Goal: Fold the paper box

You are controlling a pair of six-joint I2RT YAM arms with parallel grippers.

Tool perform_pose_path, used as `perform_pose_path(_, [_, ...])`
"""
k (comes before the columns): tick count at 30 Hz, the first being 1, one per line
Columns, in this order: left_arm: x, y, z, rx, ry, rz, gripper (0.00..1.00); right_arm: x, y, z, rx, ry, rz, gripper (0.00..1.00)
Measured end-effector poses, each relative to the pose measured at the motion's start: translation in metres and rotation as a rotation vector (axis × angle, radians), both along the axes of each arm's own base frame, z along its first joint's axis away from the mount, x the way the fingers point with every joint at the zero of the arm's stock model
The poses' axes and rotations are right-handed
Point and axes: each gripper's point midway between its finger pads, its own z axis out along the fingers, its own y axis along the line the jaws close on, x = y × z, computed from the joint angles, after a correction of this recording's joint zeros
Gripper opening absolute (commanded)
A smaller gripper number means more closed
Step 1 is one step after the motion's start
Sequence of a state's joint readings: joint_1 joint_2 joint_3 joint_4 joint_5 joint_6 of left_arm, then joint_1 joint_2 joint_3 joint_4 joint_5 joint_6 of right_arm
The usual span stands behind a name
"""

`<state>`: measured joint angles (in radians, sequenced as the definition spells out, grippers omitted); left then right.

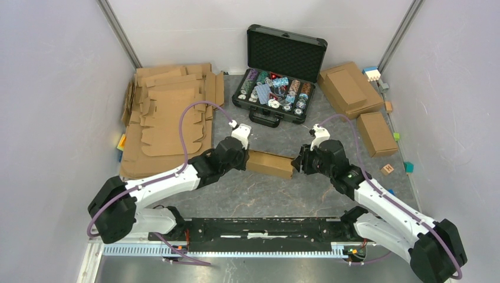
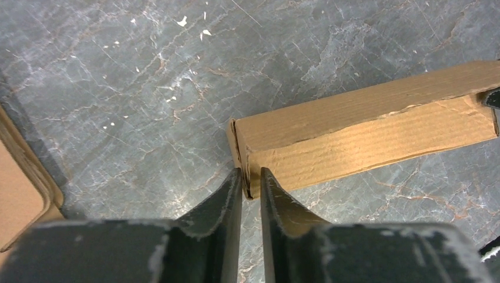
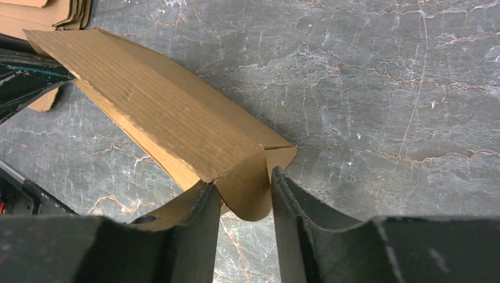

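Observation:
The paper box (image 1: 271,164) is a long, narrow brown cardboard shape on the grey table between my two arms. My left gripper (image 1: 246,159) is at its left end. In the left wrist view the fingers (image 2: 252,177) stand a narrow gap apart, straddling the box's (image 2: 365,130) end wall, open, with a thin sliver of space beside the cardboard. My right gripper (image 1: 298,164) is at the right end. In the right wrist view its jaws (image 3: 244,183) stand open around a rounded end flap (image 3: 250,194) that hangs down from the box (image 3: 159,112).
A heap of flat brown blanks (image 1: 168,118) lies at the back left. An open black case (image 1: 283,71) of chips sits at the back centre. Two folded boxes (image 1: 348,88) (image 1: 376,132) and small coloured blocks (image 1: 388,169) lie at the right.

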<state>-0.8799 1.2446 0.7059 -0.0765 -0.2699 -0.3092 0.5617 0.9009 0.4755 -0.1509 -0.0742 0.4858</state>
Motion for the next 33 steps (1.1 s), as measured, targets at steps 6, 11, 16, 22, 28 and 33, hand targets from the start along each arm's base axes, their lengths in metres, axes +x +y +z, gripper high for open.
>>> perform_pose_path(6, [-0.002, -0.004, -0.007, -0.005, 0.029, 0.001, 0.35, -0.001, 0.002, -0.002, 0.007, 0.014, 0.007, 0.50])
perform_pose_path(11, [-0.001, -0.007, -0.008, -0.014, 0.036, 0.004, 0.22, -0.001, 0.005, 0.001, 0.021, 0.007, 0.019, 0.51])
perform_pose_path(16, [0.001, -0.008, -0.007, -0.017, 0.038, 0.008, 0.16, 0.002, 0.003, -0.002, 0.043, 0.030, 0.000, 0.51])
perform_pose_path(22, [0.001, -0.008, -0.007, -0.016, 0.038, 0.008, 0.12, -0.002, 0.000, -0.012, 0.070, 0.073, -0.024, 0.59])
perform_pose_path(28, [0.001, -0.008, -0.007, -0.013, 0.039, 0.010, 0.10, 0.000, 0.000, -0.012, 0.118, 0.080, -0.025, 0.48])
perform_pose_path(33, [0.001, -0.008, -0.007, -0.013, 0.039, 0.010, 0.10, 0.000, 0.000, -0.010, 0.146, 0.089, -0.028, 0.43])
